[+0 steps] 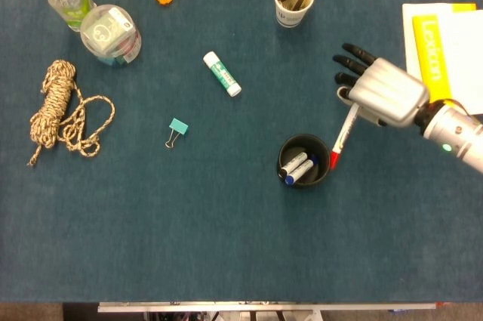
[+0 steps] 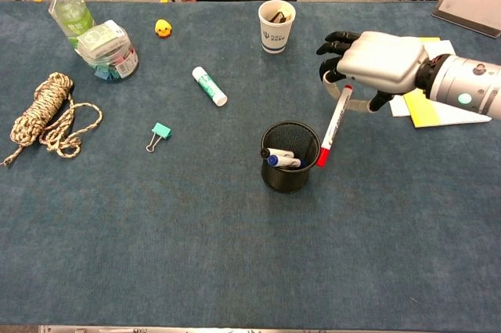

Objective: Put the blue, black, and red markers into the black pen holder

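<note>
The red marker point(image 1: 342, 137) hangs tilted from the right hand point(image 1: 381, 91), pinched at its upper end, its red cap low beside the right rim of the black pen holder point(image 1: 304, 177); whether the cap touches the rim cannot be told. Two markers lie inside the holder, one with a blue cap point(image 1: 290, 180); the other's cap colour is hard to make out. The hand's thumb shows below the palm, at the marker. The left hand shows in neither view. Yellow-covered papers point(image 1: 435, 60) are cut off at the right edge.
</note>
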{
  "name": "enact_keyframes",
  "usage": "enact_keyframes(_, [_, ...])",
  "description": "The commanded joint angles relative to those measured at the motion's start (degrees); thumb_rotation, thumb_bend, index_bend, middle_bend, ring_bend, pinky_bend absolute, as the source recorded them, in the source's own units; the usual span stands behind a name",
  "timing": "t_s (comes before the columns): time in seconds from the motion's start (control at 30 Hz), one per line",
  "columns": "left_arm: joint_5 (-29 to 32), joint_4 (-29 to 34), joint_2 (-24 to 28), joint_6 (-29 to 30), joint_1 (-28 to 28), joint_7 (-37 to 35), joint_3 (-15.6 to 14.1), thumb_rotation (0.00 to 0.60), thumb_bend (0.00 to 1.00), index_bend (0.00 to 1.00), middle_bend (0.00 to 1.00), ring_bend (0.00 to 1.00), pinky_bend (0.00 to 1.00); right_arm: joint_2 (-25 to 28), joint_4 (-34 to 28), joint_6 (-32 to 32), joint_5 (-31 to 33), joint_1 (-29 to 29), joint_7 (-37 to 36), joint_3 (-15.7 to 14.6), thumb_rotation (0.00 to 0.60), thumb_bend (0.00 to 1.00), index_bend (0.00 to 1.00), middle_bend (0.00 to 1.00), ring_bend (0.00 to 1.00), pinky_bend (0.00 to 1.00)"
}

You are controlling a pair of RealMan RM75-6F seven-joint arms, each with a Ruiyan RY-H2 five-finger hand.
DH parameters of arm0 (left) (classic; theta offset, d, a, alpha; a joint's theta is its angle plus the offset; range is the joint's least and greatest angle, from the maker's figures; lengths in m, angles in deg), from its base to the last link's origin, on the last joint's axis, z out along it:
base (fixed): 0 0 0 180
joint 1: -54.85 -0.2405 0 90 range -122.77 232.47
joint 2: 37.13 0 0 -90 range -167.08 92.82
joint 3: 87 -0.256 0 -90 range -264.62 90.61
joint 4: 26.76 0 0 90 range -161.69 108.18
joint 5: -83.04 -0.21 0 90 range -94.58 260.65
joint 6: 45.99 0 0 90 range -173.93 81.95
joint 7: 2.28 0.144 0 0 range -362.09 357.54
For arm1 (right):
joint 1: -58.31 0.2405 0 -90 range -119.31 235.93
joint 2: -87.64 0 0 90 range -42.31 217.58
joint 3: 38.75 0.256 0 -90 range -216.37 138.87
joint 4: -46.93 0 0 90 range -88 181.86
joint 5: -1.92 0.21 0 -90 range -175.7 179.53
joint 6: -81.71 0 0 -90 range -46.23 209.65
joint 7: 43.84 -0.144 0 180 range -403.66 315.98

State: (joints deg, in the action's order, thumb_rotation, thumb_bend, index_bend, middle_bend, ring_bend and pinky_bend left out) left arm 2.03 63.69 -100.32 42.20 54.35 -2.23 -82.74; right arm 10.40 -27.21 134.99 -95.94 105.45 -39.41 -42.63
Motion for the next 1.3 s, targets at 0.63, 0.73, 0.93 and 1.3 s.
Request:
enact_keyframes(0.63, [-0.79,-0.45,-0.18,3.24,-1.86,-1.84,-0.34,0.600,0.47,0.26,0.31,0.28,0.13,14.65,-17.05,-5.43,-3.14,9.18,10.65,6.48,0.600,0.36,0.57,0.34,0.10,0.00])
enact_keyframes(0.73, [-0.68,-0.35,0.12,3.54,-2.13,-1.85,-0.31,0.600,0.47,0.26,0.31,0.28,0.13,15.19,-17.31,-4.56,-3.37,9.31,10.57,7.13,0.600,0.36,0.57,0.34,0.10,0.00])
enact_keyframes(0.93, [-0.88,0.13,0.27,4.14,-2.36,-1.63,-0.17,0.600,0.47,0.26,0.31,0.28,0.13,16.04,-18.36,-4.17,-3.78,10.03,10.19,8.07,0.600,0.36,0.57,0.34,0.10,0.00])
enact_keyframes(1.3, [-0.34,-0.48,0.01,4.60,-3.22,-2.18,-0.28,0.600,0.47,0.26,0.31,0.28,0.13,12.95,-18.29,-6.39,-5.27,11.69,10.06,7.18,0.600,0.36,0.57,0.34,0.10,0.00])
